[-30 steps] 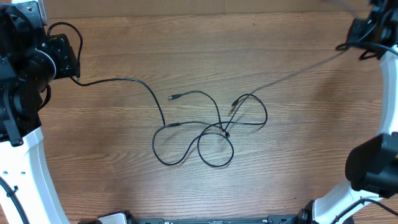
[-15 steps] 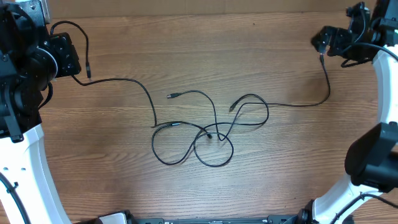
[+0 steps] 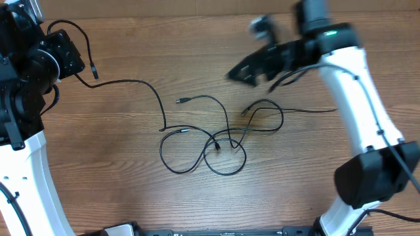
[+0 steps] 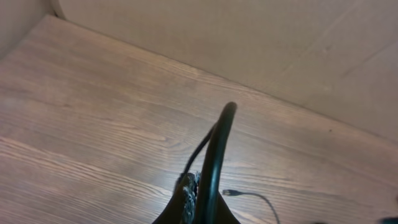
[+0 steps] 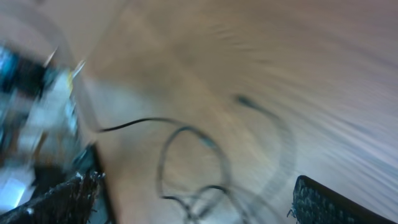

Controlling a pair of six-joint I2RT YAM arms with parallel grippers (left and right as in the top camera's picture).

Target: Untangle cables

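Several thin black cables (image 3: 216,141) lie looped over each other mid-table. One strand (image 3: 125,82) runs up left to my left gripper (image 3: 73,62), which is shut on it; a free loop arcs above the gripper. In the left wrist view that cable (image 4: 219,143) rises from the shut left gripper (image 4: 198,202), and a silver-tipped plug (image 4: 231,193) lies beyond. My right gripper (image 3: 237,72), motion-blurred, hovers open above the tangle's upper right. Its blurred wrist view shows the right gripper (image 5: 193,199) wide open over cable loops (image 5: 193,168). A slack cable end (image 3: 325,111) lies to the right.
The right arm's white link (image 3: 354,92) stretches over the right side of the wooden table (image 3: 131,190). The left arm's white base (image 3: 26,177) stands at the lower left. A beige wall (image 4: 249,37) borders the table's far edge.
My right gripper opened and let go of the cable it held taut at the far right, then swung left over the tangle. That cable now lies slack. The left gripper barely moved.
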